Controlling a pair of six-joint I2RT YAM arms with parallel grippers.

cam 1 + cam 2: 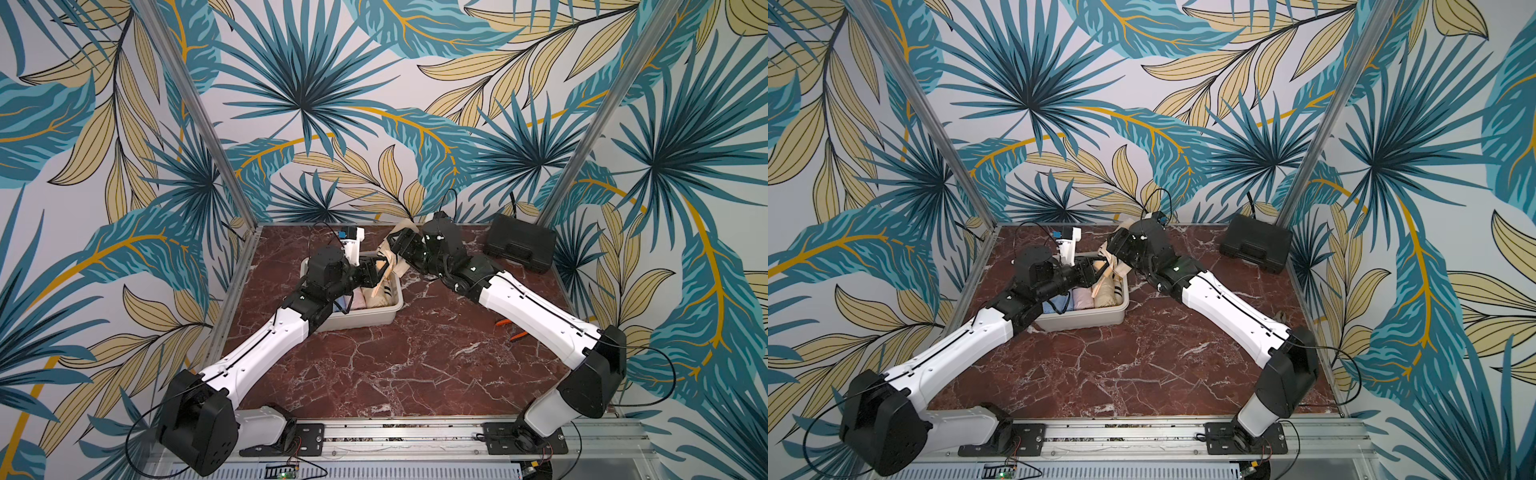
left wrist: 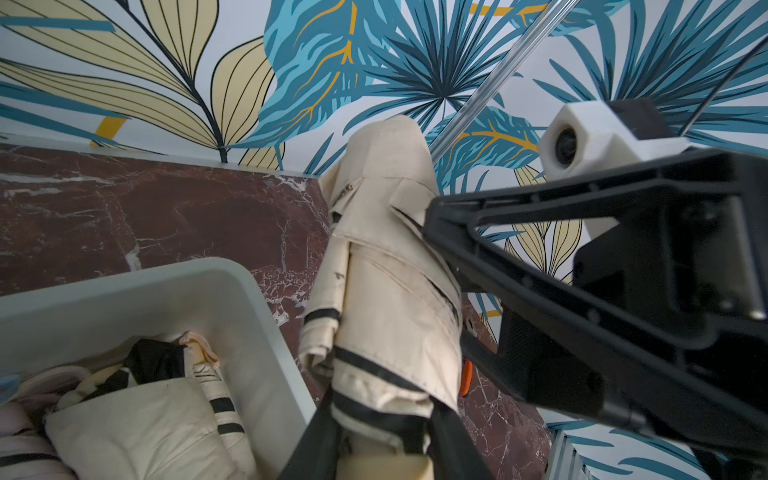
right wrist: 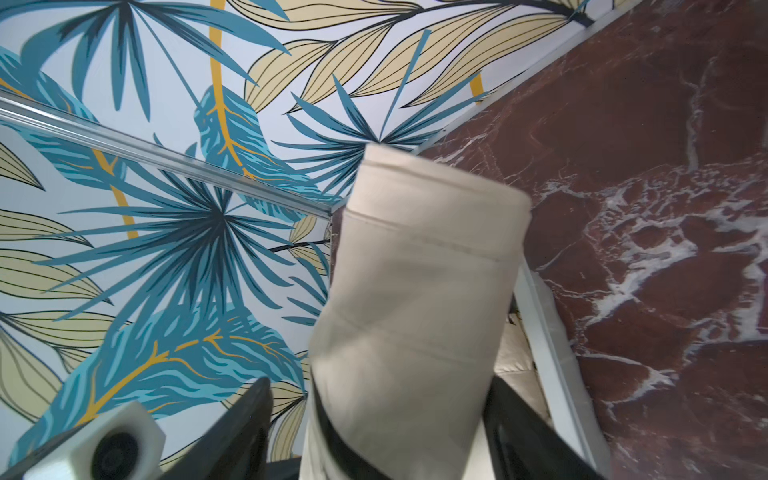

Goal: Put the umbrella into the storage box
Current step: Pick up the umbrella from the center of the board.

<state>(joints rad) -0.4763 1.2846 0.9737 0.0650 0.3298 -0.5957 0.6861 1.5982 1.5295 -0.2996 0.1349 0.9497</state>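
**Umbrella held on end at the box's far right corner, gripped by the left arm**

The cream, black-striped umbrella [image 2: 386,270] stands steeply, its long axis nearly upright. It sits above the rim of the storage box [image 1: 374,318] and is not yet inside. The left gripper [image 2: 382,451] is pinched onto its lower, striped end. The right gripper [image 3: 382,419] sits higher on the shaft, with its jaws parted and a gap showing on one side. The folded umbrellas [image 2: 137,419] already in the box lie flat, so the left arm, which is nearer the box, probably has to tip this one over to lie beside them.
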